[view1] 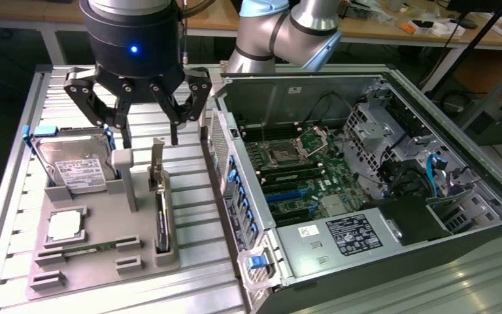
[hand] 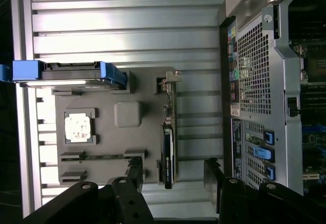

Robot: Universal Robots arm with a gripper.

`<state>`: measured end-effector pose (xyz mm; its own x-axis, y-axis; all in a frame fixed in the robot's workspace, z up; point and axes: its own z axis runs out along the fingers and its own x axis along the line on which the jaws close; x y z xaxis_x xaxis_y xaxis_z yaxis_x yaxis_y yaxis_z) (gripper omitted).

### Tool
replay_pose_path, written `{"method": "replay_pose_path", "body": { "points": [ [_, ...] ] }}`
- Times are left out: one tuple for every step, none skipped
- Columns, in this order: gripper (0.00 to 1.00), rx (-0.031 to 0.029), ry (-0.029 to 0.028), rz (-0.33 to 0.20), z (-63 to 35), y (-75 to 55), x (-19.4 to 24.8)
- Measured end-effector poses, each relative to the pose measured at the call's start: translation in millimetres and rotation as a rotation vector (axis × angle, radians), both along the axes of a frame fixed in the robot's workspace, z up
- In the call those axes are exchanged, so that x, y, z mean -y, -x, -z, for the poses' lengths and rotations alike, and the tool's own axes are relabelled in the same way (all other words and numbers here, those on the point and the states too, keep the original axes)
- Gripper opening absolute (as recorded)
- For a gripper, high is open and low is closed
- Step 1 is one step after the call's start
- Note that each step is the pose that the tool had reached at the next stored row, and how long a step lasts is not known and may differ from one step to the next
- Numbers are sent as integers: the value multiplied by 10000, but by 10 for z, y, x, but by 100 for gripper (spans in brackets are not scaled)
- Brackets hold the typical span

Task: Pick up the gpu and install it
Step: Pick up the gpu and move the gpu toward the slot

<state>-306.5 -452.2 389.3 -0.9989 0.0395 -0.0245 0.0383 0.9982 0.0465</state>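
The gripper [view1: 149, 134] hangs above the grey parts tray [view1: 138, 235] with its jaws spread wide and nothing between them. It touches nothing. The gpu [view1: 160, 209] stands on its long edge in a slot along the tray's side nearest the computer case [view1: 321, 91], silver bracket at the end closest to the gripper in the exterior view, dark board running away from it. In the wrist view the gripper [hand: 174, 178] straddles the line of the gpu [hand: 168, 152] – one finger off to each side, both apart from the card. Sharing the tray are a hard drive [view1: 76, 167] with blue corners propped upright, a processor chip [view1: 65, 226] lying flat and a slim memory stick [view1: 89, 248] beside it. The case sits open on the ribbed metal desk [view1: 199, 281], just beside the tray – its motherboard exposed.
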Motion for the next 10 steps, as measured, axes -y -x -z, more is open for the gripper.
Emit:
{"method": "replay_pose_path", "body": {
  "points": [
    [60, 0, -5, -1, 4, 0, 0],
    [60, -2, -9, -1, 8, 0, 0],
    [60, -1, -17, -1, 13, 0, 0],
    [60, -2, -26, -1, 16, 0, 0],
    [60, -2, -35, -1, 20, 0, 0],
    [60, -1, -42, -1, 23, 0, 0],
    [60, -1, -46, 0, 27, 0, 0],
    [60, 0, -48, 0, 32, 0, 0],
    [60, -1, -47, 0, 37, 0, 0],
    [60, -2, -47, 0, 43, 0, 0]
  ]
}}
